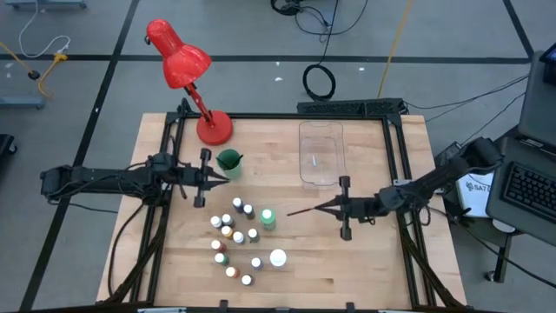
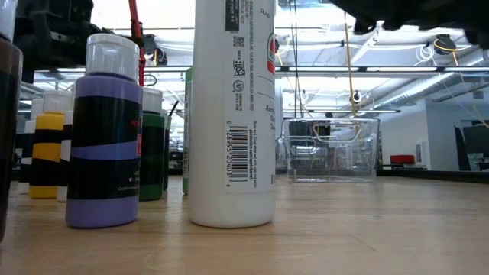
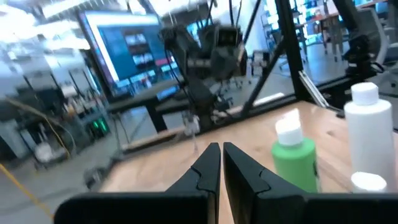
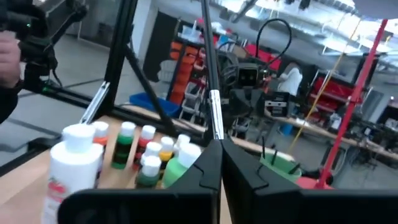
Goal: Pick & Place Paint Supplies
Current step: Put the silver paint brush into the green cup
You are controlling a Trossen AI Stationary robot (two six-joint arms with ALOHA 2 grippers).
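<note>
Several tiny white-capped paint bottles (image 1: 236,233) stand in a cluster at the table's middle left, with a larger green bottle (image 1: 267,217) and a larger white bottle (image 1: 277,257) beside them. My right gripper (image 1: 320,209) hovers right of the cluster, shut on a thin dark paintbrush (image 1: 300,211) that points at the bottles. My left gripper (image 1: 222,178) is shut and holds nothing, close beside the green cup (image 1: 229,160). In the right wrist view, more brushes (image 4: 264,150) stick up out of that cup (image 4: 281,167). My right gripper pinches the paintbrush between its two fingertips, at the stretch beside its silver ferrule (image 4: 214,118). The fingers lie about level, reaching from the table's right, and the brush runs on ahead in line with them. It is lifted clear of the table.
A clear plastic bin (image 1: 321,152) stands at the far middle of the table, a red desk lamp (image 1: 187,65) at the far left corner. Black frame rails (image 1: 395,165) border the table. In the low view the white bottle (image 2: 233,114) and a purple bottle (image 2: 103,137) stand close.
</note>
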